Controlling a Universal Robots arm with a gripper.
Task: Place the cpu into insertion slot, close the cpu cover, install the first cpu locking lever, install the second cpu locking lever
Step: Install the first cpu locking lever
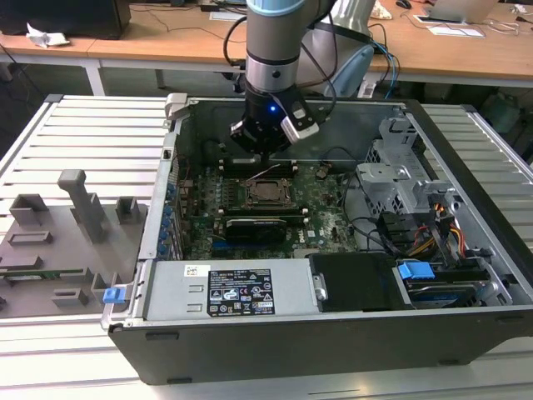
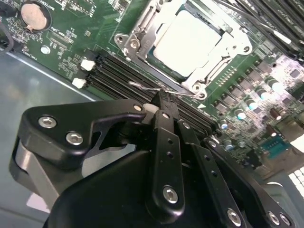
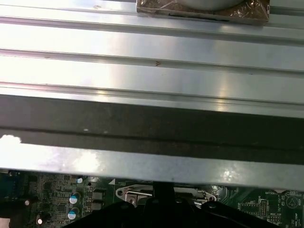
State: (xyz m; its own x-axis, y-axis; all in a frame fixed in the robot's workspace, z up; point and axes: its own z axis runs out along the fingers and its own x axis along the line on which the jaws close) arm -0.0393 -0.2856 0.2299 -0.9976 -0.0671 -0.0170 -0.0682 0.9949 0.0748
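Hovering low inside the open case [image 1: 466, 275], your gripper [image 2: 164, 100] has its fingers pinched together on a thin wire locking lever [image 2: 142, 87] beside the insertion slot [image 2: 137, 35]. The cpu [image 2: 187, 40] sits in that slot, at one o'clock from the fingertips, the cpu cover [image 2: 209, 78] framing it.
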